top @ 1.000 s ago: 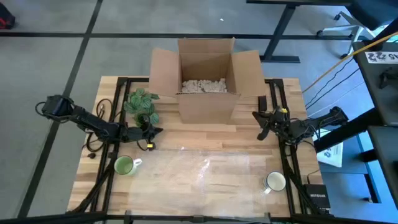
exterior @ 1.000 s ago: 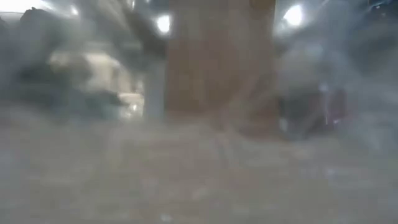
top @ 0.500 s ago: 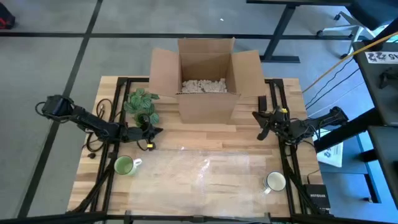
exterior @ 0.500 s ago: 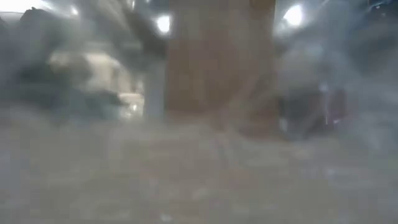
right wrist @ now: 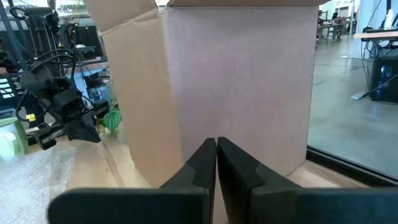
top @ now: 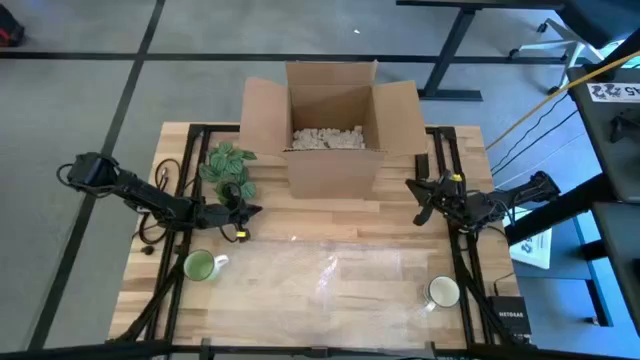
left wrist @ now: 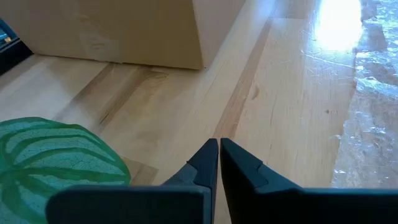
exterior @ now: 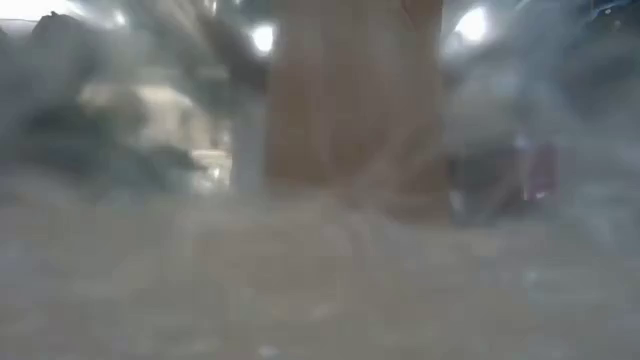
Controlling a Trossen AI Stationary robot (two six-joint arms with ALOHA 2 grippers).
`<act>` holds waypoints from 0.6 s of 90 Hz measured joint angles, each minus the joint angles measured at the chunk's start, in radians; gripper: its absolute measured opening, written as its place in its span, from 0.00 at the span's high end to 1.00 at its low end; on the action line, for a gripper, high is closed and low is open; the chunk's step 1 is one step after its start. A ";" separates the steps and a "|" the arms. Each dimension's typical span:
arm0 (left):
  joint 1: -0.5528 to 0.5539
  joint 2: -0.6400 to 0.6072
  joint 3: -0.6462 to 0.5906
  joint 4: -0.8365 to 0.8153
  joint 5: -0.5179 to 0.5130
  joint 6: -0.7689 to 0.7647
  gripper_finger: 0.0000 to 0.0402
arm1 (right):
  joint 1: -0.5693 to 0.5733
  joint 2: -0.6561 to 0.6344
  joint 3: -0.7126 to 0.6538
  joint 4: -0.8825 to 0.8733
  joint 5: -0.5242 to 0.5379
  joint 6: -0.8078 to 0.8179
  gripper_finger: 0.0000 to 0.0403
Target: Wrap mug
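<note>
Green mug sits nr the table's front-left corner, white mug nr front-right, w/ clear wrap sheet spread flat btwn them along the front edge. Left gripper (fingers pressed together, holding nothing) hovers just behind the green mug, beside the leafy plant. Right gripper, also closed & empty, sits by the right edge nr the open cardboard box.

Low view wholly blurred, box indistinct.

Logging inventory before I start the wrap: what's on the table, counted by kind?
Ceramic mugs: 2, green mug and white mug
Open cardboard box: 1
Clear bubble wrap sheet: 1
Green leafy plant: 1
Total: 5
</note>
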 joint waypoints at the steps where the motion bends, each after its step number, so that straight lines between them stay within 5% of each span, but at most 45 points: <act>1: 0.000 0.000 0.000 0.000 0.000 0.000 1.00 | 0.000 0.000 0.000 0.002 0.000 0.000 1.00; 29: 0.000 0.000 0.000 0.016 0.000 -0.014 1.00 | 0.000 0.000 0.103 0.246 -0.032 -0.197 1.00; 42: 0.000 0.000 0.000 0.018 0.000 0.104 1.00 | 0.000 0.065 0.283 0.102 -0.055 -0.264 1.00; 54: 0.000 0.000 0.000 0.019 0.000 0.169 1.00 | 0.000 0.251 0.520 -0.182 -0.052 -0.217 1.00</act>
